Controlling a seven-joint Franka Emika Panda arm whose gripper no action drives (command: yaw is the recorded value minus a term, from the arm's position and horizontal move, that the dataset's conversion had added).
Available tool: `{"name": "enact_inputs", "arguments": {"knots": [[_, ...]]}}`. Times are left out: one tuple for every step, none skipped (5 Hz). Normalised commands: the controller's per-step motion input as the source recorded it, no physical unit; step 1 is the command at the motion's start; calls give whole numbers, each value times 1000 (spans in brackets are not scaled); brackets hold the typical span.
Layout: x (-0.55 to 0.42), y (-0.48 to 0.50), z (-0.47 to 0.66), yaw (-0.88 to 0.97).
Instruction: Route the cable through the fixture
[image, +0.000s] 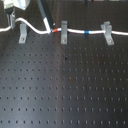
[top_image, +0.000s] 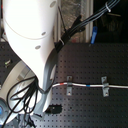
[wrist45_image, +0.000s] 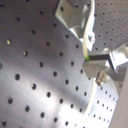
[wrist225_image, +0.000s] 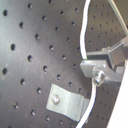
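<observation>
White cable (image: 75, 30) runs across the top of the black perforated board (image: 65, 85) in the first exterior view, already seated in the middle clip (image: 63, 31) and the right clip (image: 107, 31), its red band (image: 52, 30) just left of the middle one. Further left it arches above the left-leaning fixture (image: 23, 33), not yet in the fork. Both wrist views show the gripper (wrist225_image: 95, 70) pinching the cable. To do this well, I judge, keep the cord taut, line it over the slot, then lower it straight down.
</observation>
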Motion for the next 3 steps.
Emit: {"name": "enact_inputs", "arguments": {"knots": [[-52,-58,1,-157],[-2,3,122,-60],[-1,3,146,-297]]}}
